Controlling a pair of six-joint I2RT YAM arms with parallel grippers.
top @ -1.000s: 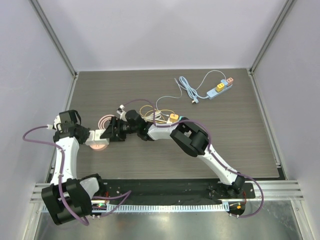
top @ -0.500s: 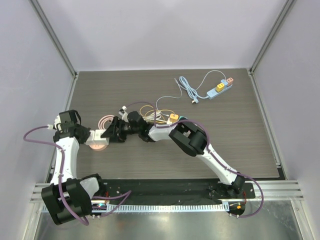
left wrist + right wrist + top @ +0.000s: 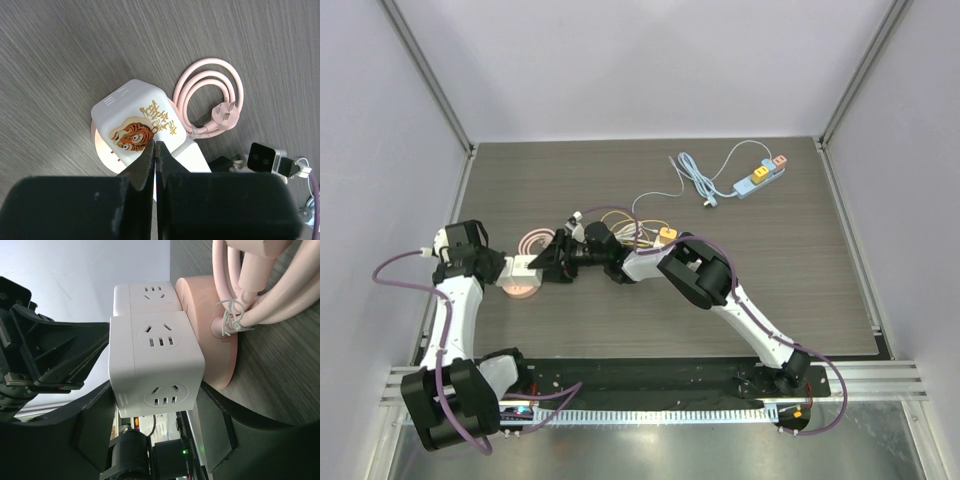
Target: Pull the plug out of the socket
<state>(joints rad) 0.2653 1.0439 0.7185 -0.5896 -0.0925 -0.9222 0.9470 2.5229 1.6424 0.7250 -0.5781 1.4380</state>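
Note:
A white cube socket with a tiger picture (image 3: 132,120) stands on a round pink base (image 3: 102,152). A second white cube, the plug (image 3: 157,365), sits against it on the base. My right gripper (image 3: 155,395) is shut on the plug, one finger flat on each side. My left gripper (image 3: 156,145) is shut and empty, its tips on the top of the tiger cube. In the top view both grippers meet at the cubes (image 3: 525,267) at the table's left. The joint between the cubes is visible.
The base's pink cord (image 3: 210,95) lies coiled beside it with its own plug (image 3: 225,116) loose. Thin cables with an orange connector (image 3: 665,236) lie under the right arm. A blue power strip (image 3: 758,178) and its cord (image 3: 700,175) lie at the back right.
The right jaws have narrowed onto the white cube and the right wrist has shifted. The left gripper and the base have moved slightly right.

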